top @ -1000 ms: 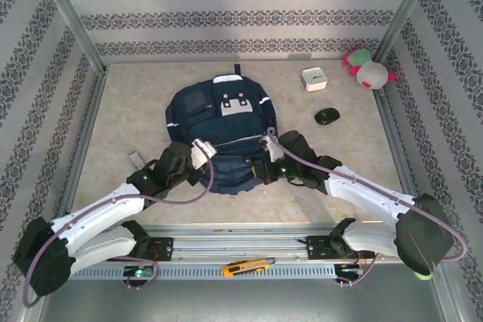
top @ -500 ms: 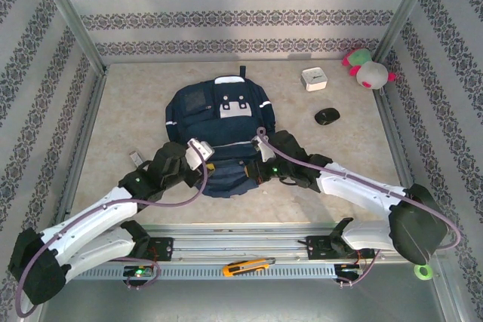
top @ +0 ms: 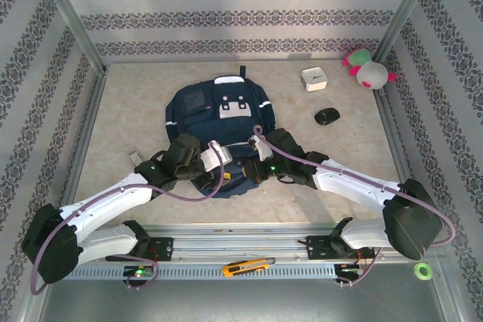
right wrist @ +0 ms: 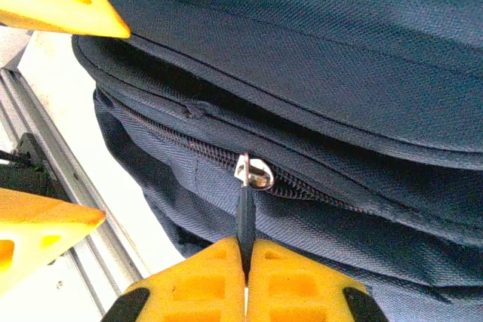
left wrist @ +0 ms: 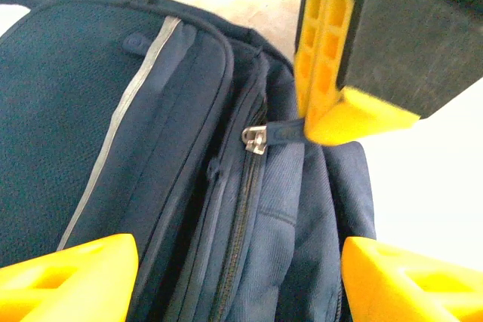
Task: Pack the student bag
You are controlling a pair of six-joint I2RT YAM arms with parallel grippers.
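The navy student bag (top: 219,115) lies flat mid-table, white patches at its far end. My right gripper (right wrist: 246,250) is shut on the dark zipper pull (right wrist: 245,213) of the main zipper at the bag's near end; the metal slider (right wrist: 255,173) sits just beyond its fingertips. The zipper track looks closed on both sides of the slider. My left gripper (left wrist: 240,253) is open, its yellow fingers (left wrist: 72,273) spread over the same near end of the student bag (left wrist: 113,111). The right gripper's fingers (left wrist: 324,58) pinch the pull (left wrist: 285,132) just ahead of it. Both grippers meet at the bag's near edge (top: 240,165).
A white box (top: 313,78), a black mouse (top: 327,116) and a pink-green plush toy (top: 368,69) lie at the far right. A small metal item (top: 136,158) lies left of the bag. An orange utility knife (top: 247,266) rests on the front rail, a green tape roll (top: 421,269) at the near right.
My left gripper has swung right across the bag's near end, close to the right gripper. The right gripper has shifted slightly left, staying at the zipper.
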